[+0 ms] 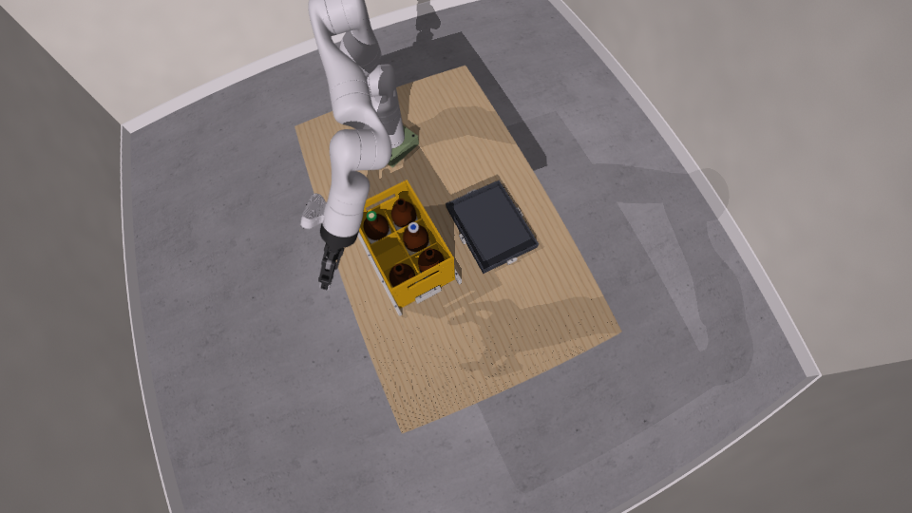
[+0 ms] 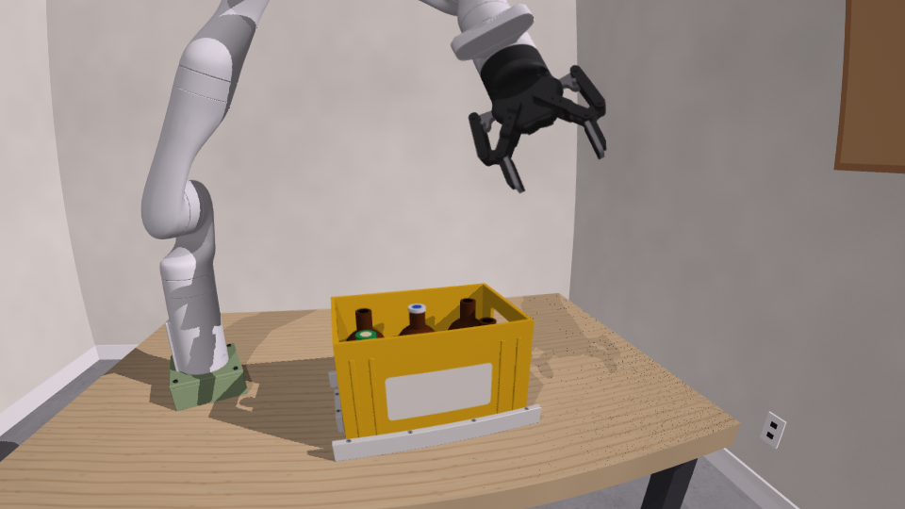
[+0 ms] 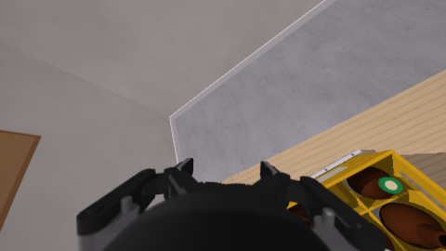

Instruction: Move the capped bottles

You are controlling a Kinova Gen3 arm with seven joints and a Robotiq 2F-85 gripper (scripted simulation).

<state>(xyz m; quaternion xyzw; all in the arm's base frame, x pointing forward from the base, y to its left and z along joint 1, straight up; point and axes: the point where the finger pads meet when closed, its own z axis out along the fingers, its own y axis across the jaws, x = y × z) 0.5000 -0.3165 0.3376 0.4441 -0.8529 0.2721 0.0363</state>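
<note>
A yellow crate stands on the table. In it are a green-capped bottle, a bottle with a white and blue cap and three open bottles, one at the arm-base end and two at the far end. One middle compartment is empty. The black tray is empty; the exterior view does not show it. My gripper is open and empty, high up, beside the crate, tilted.
White rails lie along the crate's foot on the table. More small pale brackets sit at the tray's edges. The arm's green base block stands behind the crate.
</note>
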